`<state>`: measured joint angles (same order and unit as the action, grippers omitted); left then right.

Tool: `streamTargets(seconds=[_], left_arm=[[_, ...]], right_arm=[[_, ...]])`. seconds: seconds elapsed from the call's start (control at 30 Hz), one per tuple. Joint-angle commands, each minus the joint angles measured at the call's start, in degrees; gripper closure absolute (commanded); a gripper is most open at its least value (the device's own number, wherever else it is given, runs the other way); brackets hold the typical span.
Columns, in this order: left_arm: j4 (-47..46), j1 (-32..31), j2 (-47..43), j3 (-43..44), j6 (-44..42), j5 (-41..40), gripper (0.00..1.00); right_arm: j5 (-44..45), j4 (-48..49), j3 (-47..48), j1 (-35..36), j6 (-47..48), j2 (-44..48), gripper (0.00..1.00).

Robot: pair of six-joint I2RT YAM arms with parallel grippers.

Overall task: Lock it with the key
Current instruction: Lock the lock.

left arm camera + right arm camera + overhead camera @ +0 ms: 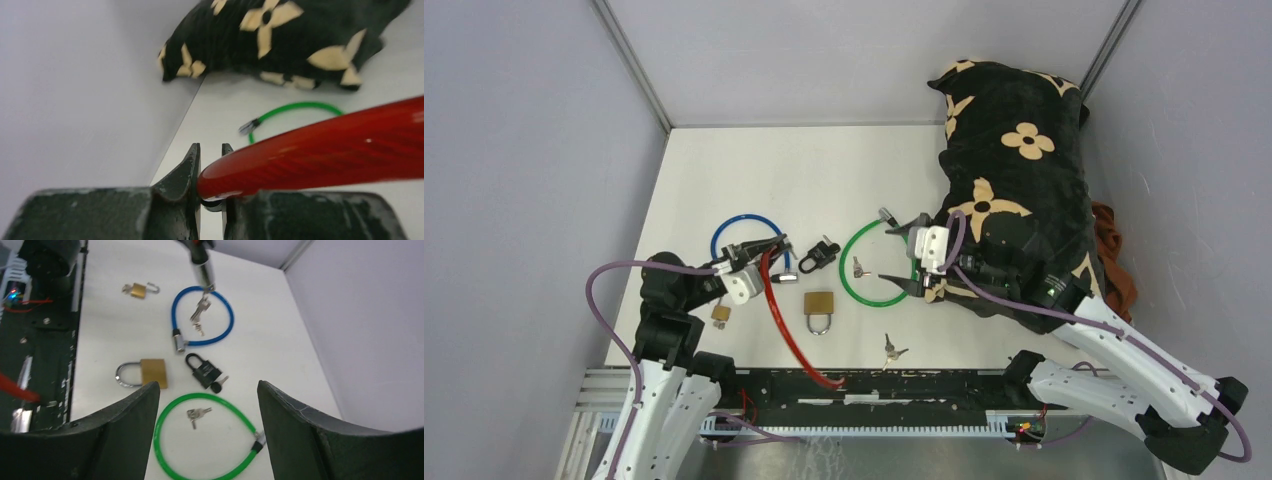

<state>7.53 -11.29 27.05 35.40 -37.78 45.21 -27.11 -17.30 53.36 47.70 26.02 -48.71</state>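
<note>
Clearly, we see the left gripper clenched, its jaws only a sliver apart, pinching one end of the red cable lock just where the cable stops. The right gripper stands spread wide and grasps nothing, hanging over the green cable lock without touching it. We count on the white table, enclosed by grey walls on three sides, a blue cable lock toward the left edge, a black padlock and a brass padlock around the middle, a smaller brass padlock near the left arm, and loose keys lying inside the green loop. A black cushion with tan flowers fills the far right corner. The red cable's long axis runs from the held end, lifted over the left part of the table, down toward the near edge, slanting a little right; its other end hangs in the air above the black rail there. From the held end a metal barrel points downward over the blue loop, with a bunch of keys dangling from it.
</note>
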Motion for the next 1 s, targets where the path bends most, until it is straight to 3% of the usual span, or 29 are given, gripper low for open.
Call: streamTargets(seconds=[0.0,0.17,0.43,0.6,0.67,0.73,0.9,0.97], left_arm=[[-20.21,-0.25,0.95,-0.93,13.11,27.13,0.98],[-22.42,-2.39,2.69,1.26,18.06,29.08,0.98],[-24.91,-3.61,2.42,1.89,23.01,28.86,0.98],[-29.12,-4.33,2.67,0.99,26.70,27.96,0.98],[-30.04,-4.72,2.53,0.83,27.53,27.68,0.98],[-31.11,-4.95,2.35,0.71,28.42,27.05,0.98],[-31.85,-5.01,1.83,0.33,30.70,23.84,0.98],[-31.90,-5.06,1.65,-0.28,31.40,22.32,0.98]], right_arm=[[4.55,10.08,5.38,-0.15,0.27,-6.73,0.23],[-10.58,16.81,10.70,0.69,-1.77,-19.45,0.22],[-19.77,23.65,13.64,5.55,-1.37,-28.29,0.20],[-19.69,29.18,14.30,6.79,-6.21,-32.53,0.23],[-19.49,32.13,14.37,6.86,-8.38,-34.09,0.32],[-19.07,31.44,15.68,6.88,-9.05,-35.94,0.53],[-20.15,32.36,16.24,6.83,-10.17,-36.10,0.94],[-19.04,33.84,14.77,6.50,-10.80,-34.75,1.00]])
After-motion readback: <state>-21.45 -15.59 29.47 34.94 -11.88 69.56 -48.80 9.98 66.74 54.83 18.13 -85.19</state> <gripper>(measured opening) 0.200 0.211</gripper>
